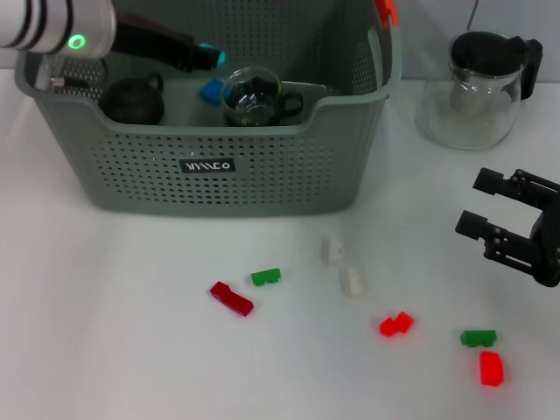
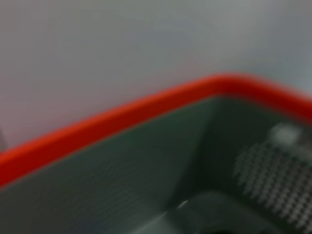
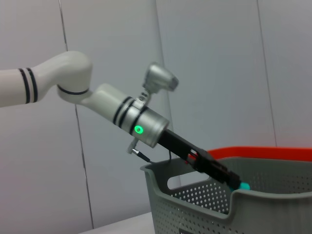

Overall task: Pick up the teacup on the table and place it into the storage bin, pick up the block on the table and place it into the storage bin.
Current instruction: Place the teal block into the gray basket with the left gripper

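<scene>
The left gripper (image 1: pixel 208 58) hangs over the storage bin (image 1: pixel 219 166) above a blue block (image 1: pixel 211 90); its finger spread cannot be told. The right gripper (image 1: pixel 490 210) hovers spread wide, empty.

You see a matt grey-green perforated plastic storage bin (image 1: pixel 262 166) on a smooth white matt worktop (image 1: pixel 114 341). The teacup (image 1: pixel 254 98) inside it is clear, glossy glass, like the jug (image 1: pixel 477 87). The blocks look like glossy plastic.
</scene>
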You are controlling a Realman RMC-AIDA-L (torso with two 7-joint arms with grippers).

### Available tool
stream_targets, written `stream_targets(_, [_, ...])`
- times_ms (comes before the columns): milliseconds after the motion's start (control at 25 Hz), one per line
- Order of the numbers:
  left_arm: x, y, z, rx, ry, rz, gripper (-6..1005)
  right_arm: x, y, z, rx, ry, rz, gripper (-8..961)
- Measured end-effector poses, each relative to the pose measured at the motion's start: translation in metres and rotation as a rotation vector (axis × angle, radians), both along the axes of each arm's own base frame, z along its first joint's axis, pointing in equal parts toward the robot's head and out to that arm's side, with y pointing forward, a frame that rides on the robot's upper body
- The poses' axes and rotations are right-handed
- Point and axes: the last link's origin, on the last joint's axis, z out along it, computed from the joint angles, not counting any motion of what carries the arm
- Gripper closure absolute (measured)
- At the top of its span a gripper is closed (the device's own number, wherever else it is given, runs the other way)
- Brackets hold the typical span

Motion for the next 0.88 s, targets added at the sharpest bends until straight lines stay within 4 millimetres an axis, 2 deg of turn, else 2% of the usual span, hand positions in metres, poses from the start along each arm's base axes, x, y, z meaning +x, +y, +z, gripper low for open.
stream_targets(160, [-0.001, 0.001, -0.004, 0.029, -0.030, 0.046, 508, 0.000, 0.000, 0.000, -0.001, 0.000, 0.001, 268])
stream_targets(400, [0.004, -0.019, 0.022, 0.035, -0.292, -0.044, 457, 0.001, -0.001, 0.000, 0.002, 0.001, -0.003, 268])
stream_targets(520, [-0.005, -0.049, 0.045, 0.045, -0.507, -0.203, 411, 0.001, -0.001, 0.000, 0.001, 0.002, -0.003, 268])
stream_targets(680, [-0.033, -0.096, 0.062, 0.077, -0.687, -0.389, 399, 0.001, -0.001, 0.000, 0.002, 0.002, -0.004, 268])
stream_targets(760, [-0.050, -0.119, 0.063, 0.084, -0.694, -0.455, 400, 0.001, -0.001, 0.000, 0.001, 0.002, -0.005, 268])
stream_targets(840, [-0.068, -0.143, 0.049, 0.055, -0.627, -0.497, 399, 0.001, -0.001, 0.000, 0.002, 0.002, -0.005, 268])
stream_targets(880, [-0.072, -0.148, 0.044, 0.046, -0.606, -0.508, 397, 0.001, -0.001, 0.000, 0.002, 0.001, -0.006, 268])
